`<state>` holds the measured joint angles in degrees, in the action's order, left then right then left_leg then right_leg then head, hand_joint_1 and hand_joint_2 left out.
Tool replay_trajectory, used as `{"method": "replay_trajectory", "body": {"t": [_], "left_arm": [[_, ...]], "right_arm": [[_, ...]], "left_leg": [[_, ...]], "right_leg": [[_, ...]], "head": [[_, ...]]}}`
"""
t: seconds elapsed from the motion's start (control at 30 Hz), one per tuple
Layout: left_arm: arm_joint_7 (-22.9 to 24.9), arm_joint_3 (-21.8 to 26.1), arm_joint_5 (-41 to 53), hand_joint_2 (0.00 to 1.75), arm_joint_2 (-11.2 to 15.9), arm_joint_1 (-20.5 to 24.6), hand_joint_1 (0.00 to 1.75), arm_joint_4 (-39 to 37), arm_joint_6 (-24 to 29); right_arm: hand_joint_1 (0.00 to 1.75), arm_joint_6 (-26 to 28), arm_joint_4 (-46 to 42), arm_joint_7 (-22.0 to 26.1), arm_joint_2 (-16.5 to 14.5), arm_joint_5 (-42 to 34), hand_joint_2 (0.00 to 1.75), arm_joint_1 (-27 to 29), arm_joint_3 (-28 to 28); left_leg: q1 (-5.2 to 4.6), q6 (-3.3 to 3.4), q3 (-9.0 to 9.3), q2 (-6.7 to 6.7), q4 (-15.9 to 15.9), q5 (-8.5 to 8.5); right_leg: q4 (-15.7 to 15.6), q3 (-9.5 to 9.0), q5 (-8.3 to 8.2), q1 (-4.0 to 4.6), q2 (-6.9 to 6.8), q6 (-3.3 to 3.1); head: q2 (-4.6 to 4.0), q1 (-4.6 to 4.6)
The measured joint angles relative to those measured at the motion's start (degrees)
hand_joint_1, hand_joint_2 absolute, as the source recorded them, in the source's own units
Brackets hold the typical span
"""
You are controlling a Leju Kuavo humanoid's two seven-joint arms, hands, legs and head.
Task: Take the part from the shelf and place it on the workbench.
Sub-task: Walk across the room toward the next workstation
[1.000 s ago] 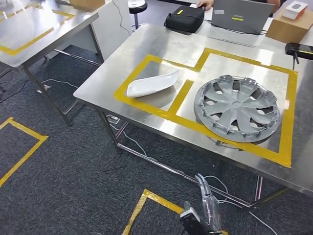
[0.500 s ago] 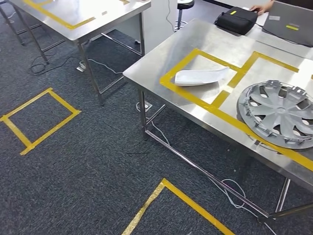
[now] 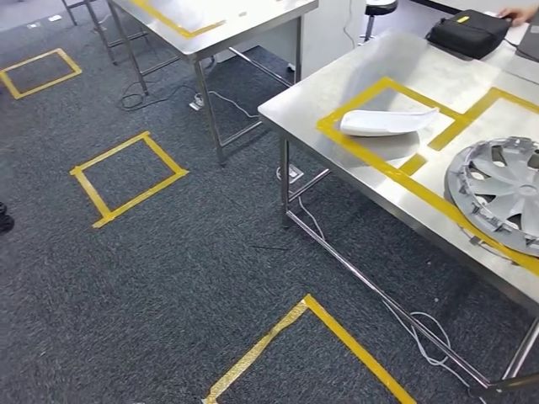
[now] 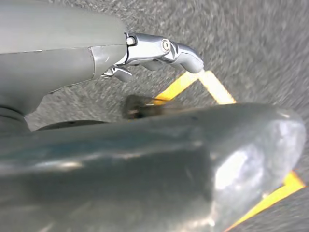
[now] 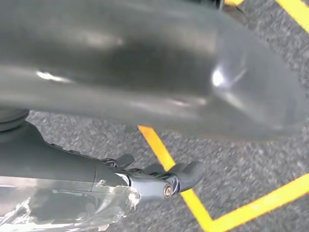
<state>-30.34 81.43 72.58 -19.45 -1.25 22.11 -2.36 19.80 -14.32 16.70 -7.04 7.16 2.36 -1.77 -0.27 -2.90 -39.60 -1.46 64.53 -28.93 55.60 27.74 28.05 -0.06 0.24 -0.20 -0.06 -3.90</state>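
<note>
Your head view looks down on a stainless steel worktop (image 3: 356, 84) at the right, marked with yellow tape rectangles (image 3: 407, 164). A white curved plastic part (image 3: 387, 122) lies inside the left rectangle, well clear of both of your hands. In the next rectangle a silver-grey plastic wheel cover (image 3: 498, 185) lies flat (partly cut off at the picture's edge). A black bag (image 3: 470, 32) sits at the far end of the worktop, with a person's hand (image 3: 518, 13) just beyond it. A second steel table (image 3: 216, 21) stands at the upper left, and yellow tape squares (image 3: 127, 177) mark the dark grey carpet (image 3: 190, 278).

Your left hand (image 4: 146, 53) hangs over the carpet with its fingers extended and nothing in them. Your right hand (image 5: 146, 181) hangs likewise, fingers stretched out and empty.
</note>
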Motion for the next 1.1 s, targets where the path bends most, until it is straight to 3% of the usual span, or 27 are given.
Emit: {"method": "replay_trajectory", "body": {"t": [0.03, 0.07, 0.1, 0.13, 0.2, 0.27, 0.3, 0.33, 0.37, 0.43, 0.5, 0.53, 0.57, 0.6, 0.63, 0.7, 0.77, 0.8, 0.87, 0.93, 1.0, 1.07, 1.1], "left_arm": [[-0.9, 0.4, 0.0, 0.0, -0.1, 0.0, 0.0, 0.1, 0.1], [-1.5, 0.7, 0.1, 0.0, -0.1, -0.1, 0.0, 0.2, 0.3], [-1.9, 1.1, 0.1, 0.0, -0.1, -0.1, 0.0, 0.3, 0.5], [-2.0, 1.5, 0.0, 0.0, -0.2, -0.2, 0.0, 0.4, 0.6], [-2.2, 2.1, 0.0, 0.0, -0.2, -0.4, 0.0, 0.5, 0.7], [-2.1, 2.5, -0.2, 0.0, -0.3, -0.2, 0.0, 0.7, 0.6], [-1.6, 2.8, -0.6, 0.0, -0.3, -0.1, 0.0, 0.9, 0.5], [-0.9, 3.3, -1.2, 0.0, -0.3, 0.0, 0.0, 1.0, 0.6], [-0.3, 3.8, -1.7, 0.0, -0.4, 0.1, 0.0, 0.8, 1.5], [0.2, 4.9, -2.4, 0.0, -0.6, 0.4, 0.0, -1.5, 8.3], [-0.2, 5.4, -2.0, 0.0, -0.4, 1.1, 0.0, -5.9, 17.8], [-0.3, 5.5, -1.6, 0.0, -0.2, 1.5, 0.0, -7.8, 21.0], [-0.2, 5.5, -1.0, 0.0, 0.2, 1.8, 0.0, -9.4, 22.5], [0.2, 5.4, -0.4, 0.0, 0.6, 1.9, 0.0, -10.6, 22.4], [0.8, 5.3, 0.3, 0.0, 1.0, 1.8, 0.0, -11.3, 20.8], [2.2, 4.6, 2.0, 0.0, 1.4, 1.0, 0.0, -10.8, 14.4], [3.6, 3.3, 4.2, 0.0, 1.1, 0.1, 0.0, -7.9, 7.9], [4.3, 2.5, 5.7, 0.0, 0.9, -0.3, 0.0, -6.5, 6.3], [5.4, 0.4, 8.5, 0.0, 0.5, -0.8, 0.0, -5.3, 7.1], [6.0, -1.5, 10.3, 0.0, 0.2, -1.3, 0.0, -5.1, 9.3], [6.3, -2.6, 10.9, 0.0, 0.0, -1.5, 0.0, -5.0, 10.6], [6.5, -3.6, 11.1, 0.0, 0.0, -1.5, 0.0, -5.0, 11.3], [6.6, -3.9, 11.2, 0.0, 0.0, -1.6, 0.0, -5.0, 11.5]], "right_arm": [[0.0, -0.1, -0.1, 0.3, 0.0, -0.1, 0.0, 0.3, 0.9], [0.0, -0.3, -0.3, 0.4, 0.1, -0.1, 0.0, 0.5, 1.8], [0.0, -0.5, -0.4, 0.4, 0.1, 0.0, 0.0, 0.7, 2.5], [0.0, -0.6, -0.4, 0.4, 0.1, 0.1, 0.0, 0.8, 3.0], [0.0, -0.7, -0.5, 0.4, 0.1, 0.1, 0.0, 0.8, 3.8], [0.0, -0.8, -0.7, 0.3, 0.1, 0.1, 0.0, 0.9, 4.4], [0.0, -0.7, -0.7, 0.0, 0.1, 0.1, 0.0, 1.0, 4.7], [0.0, -0.7, -0.8, -0.4, 0.0, 0.2, 0.0, 1.0, 5.0], [0.0, -0.6, -0.8, -1.0, -0.1, 0.4, 0.0, 0.9, 5.2], [0.0, -0.4, -0.8, -2.2, -0.4, 1.1, 0.0, 1.0, 5.6], [0.0, -0.3, -0.9, -2.7, -0.6, 1.9, 0.0, 1.1, 5.9], [0.0, -0.2, -0.9, -2.8, -0.7, 2.2, 0.0, 1.2, 6.1], [0.0, -0.2, -0.9, -2.9, -0.7, 2.4, 0.0, 1.3, 6.3], [0.0, -0.1, -1.0, -3.0, -0.7, 2.7, 0.0, 1.3, 6.4], [0.0, -0.1, -1.2, -3.1, -0.7, 3.1, 0.0, 1.5, 6.6], [0.0, -0.2, -2.0, -3.6, -0.7, 4.3, 0.0, 1.9, 6.8], [0.0, -0.6, -3.1, -4.4, -0.7, 5.8, 0.0, 2.5, 7.2], [0.0, -0.8, -3.6, -4.8, -0.7, 6.6, 0.0, 2.8, 7.4], [0.0, -1.2, -4.6, -5.5, -0.7, 7.9, 0.0, 3.3, 7.7], [0.0, -1.4, -5.5, -6.0, -0.7, 9.1, 0.0, 3.7, 7.9], [0.0, -1.4, -6.0, -6.2, -0.7, 9.9, 0.0, 4.0, 8.0], [0.0, -1.4, -6.4, -6.4, -0.6, 10.3, 0.0, 4.4, 8.1], [0.0, -1.4, -6.5, -6.5, -0.6, 10.4, 0.0, 4.6, 8.1]], "left_leg": [[0.07, -0.16, -0.8, 0.44, 4.0, -2.15], [0.14, -0.27, -1.04, 0.64, 6.8, -2.86], [0.19, -0.31, -0.46, 0.78, 8.0, -2.22], [0.23, -0.27, 1.15, 1.01, 7.1, -0.75], [0.12, 0.08, 7.3, 2.98, 0.0, 1.6], [-0.28, 0.79, 13.02, 5.48, -8.0, 1.53], [-0.53, 1.17, 14.27, 6.03, -10.2, 1.2], [-0.69, 1.55, 14.32, 5.63, -11.3, 1.12], [-0.69, 2.07, 13.91, 5.02, -11.6, 1.38], [-0.57, 3.05, 12.86, 3.73, -12.0, 2.37], [-0.5, 3.78, 11.5, 2.27, -12.1, 3.52], [-0.52, 3.94, 10.8, 1.49, -12.1, 4.07], [-0.55, 3.98, 10.1, 0.69, -12.0, 4.64], [-0.56, 3.9, 9.39, -0.04, -12.0, 5.22], [-0.54, 3.76, 8.71, -0.77, -11.9, 5.77], [-0.41, 3.27, 7.39, -2.2, -11.5, 6.69], [-0.39, 2.71, 6.24, -3.44, -10.8, 7.39], [-0.41, 2.44, 5.81, -4.06, -10.5, 7.75], [-0.37, 1.97, 5.23, -5.17, -10.2, 8.42], [-0.45, 1.49, 4.36, -3.7, -8.7, 7.33], [-0.54, 1.06, 1.96, -0.67, -3.0, 3.28], [-0.41, 0.82, -1.11, 0.58, 5.1, -0.8], [-0.36, 0.82, -1.69, 0.75, 7.4, -1.46]], "right_leg": [[0.1, 0.62, -0.53, 0.11, -1.02, -0.05], [0.1, 1.28, -1.06, 0.2, -2.06, -0.05], [0.2, 2.05, -1.57, 0.27, -3.05, -0.01], [0.3, 2.82, -2.05, 0.34, -3.94, 0.07], [0.5, 3.99, -2.81, 0.51, -5.4, 0.38], [0.8, 4.67, -3.45, 0.68, -6.73, 0.88], [1.0, 4.93, -3.82, 0.7, -7.43, 1.19], [1.1, 5.17, -4.2, 0.65, -8.15, 1.48], [1.2, 5.55, -4.38, 0.54, -8.49, 1.81], [3.0, 6.55, -2.29, 0.24, -6.0, 2.44], [9.0, 8.28, 2.77, 0.06, -1.87, 2.92], [12.8, 9.2, 4.96, 0.05, -0.86, 3.02], [16.0, 9.83, 5.93, 0.06, -0.38, 3.06], [17.6, 9.77, 5.51, 0.05, -0.21, 3.08], [17.1, 8.78, 4.04, 0.02, -0.09, 3.05], [10.6, 4.07, 0.88, -0.2, 1.33, 2.99], [2.6, -0.96, 1.07, -0.51, 3.79, 2.82], [0.5, -2.11, 1.8, -0.55, 4.45, 2.61], [0.0, -2.03, 2.12, -0.46, 3.44, 1.87], [0.1, -1.73, 1.86, -0.44, 1.94, 0.97], [0.1, -1.42, 1.58, -0.3, 0.4, 0.35], [0.1, -1.18, 1.45, -0.07, -1.46, 0.19], [0.1, -1.13, 1.44, 0.01, -2.42, 0.19]], "head": [[0.01, -0.02], [0.0, -0.02], [0.01, -0.01], [0.01, -0.03], [0.01, -0.04], [0.0, 0.0], [0.01, 0.01], [0.0, 0.04], [0.0, 0.02], [-0.01, 0.15], [-0.01, 0.37], [0.0, 0.41], [0.0, 0.44], [0.0, 0.44], [0.0, 0.43], [0.0, 0.42], [0.01, 0.42], [0.01, 0.44], [0.01, 0.5], [0.02, 0.25], [0.01, -0.11], [0.01, -0.21], [0.01, -0.2]]}}
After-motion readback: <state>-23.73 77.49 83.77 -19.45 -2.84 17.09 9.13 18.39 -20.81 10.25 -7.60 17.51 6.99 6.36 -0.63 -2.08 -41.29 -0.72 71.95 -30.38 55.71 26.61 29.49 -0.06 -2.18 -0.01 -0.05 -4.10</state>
